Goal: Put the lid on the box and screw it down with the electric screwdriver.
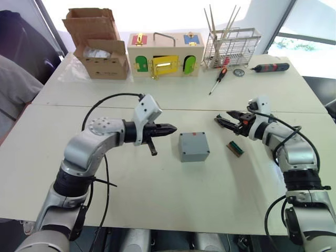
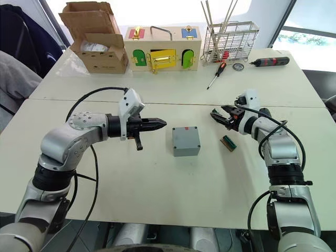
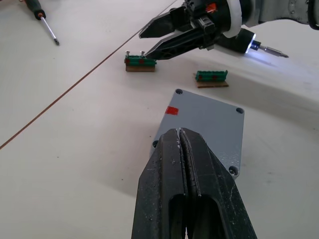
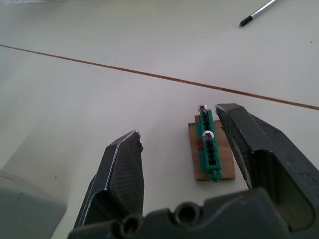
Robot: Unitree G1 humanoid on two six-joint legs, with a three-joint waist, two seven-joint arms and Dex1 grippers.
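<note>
Two black-fingered grippers hang over the white table [image 1: 157,210], one on each side of the small square grey plastic box [image 1: 193,147]. The box sits near the table's middle, and its flat grey lid [image 3: 207,127] lies on top of it, with screw holes at the corners and a small red mark near one edge. The left gripper [image 1: 170,128] points at the box from the robot's left, its two fingers pressed together with nothing between them; in the left wrist view its fingertips [image 3: 179,137] hang just over the lid's near edge. The right gripper [image 1: 223,120] hovers to the robot's right of the box with its jaws apart and empty. In the left wrist view a lit tip and a short metal bit [image 3: 269,50] show behind that gripper. A small green terminal block on a brown base [image 1: 235,149] lies on the table between the box and the right arm, and the right wrist view shows a second such green block [image 4: 208,147] between the right gripper's open fingers. At the far side stand a brown cardboard box [image 1: 100,44], a wooden box with coloured doors [image 1: 165,58] and a wire rack [image 1: 231,47]. Before the rack lie a small red-and-black hand screwdriver [image 1: 219,80] and a thicker black-and-red driver [image 1: 270,67].
</note>
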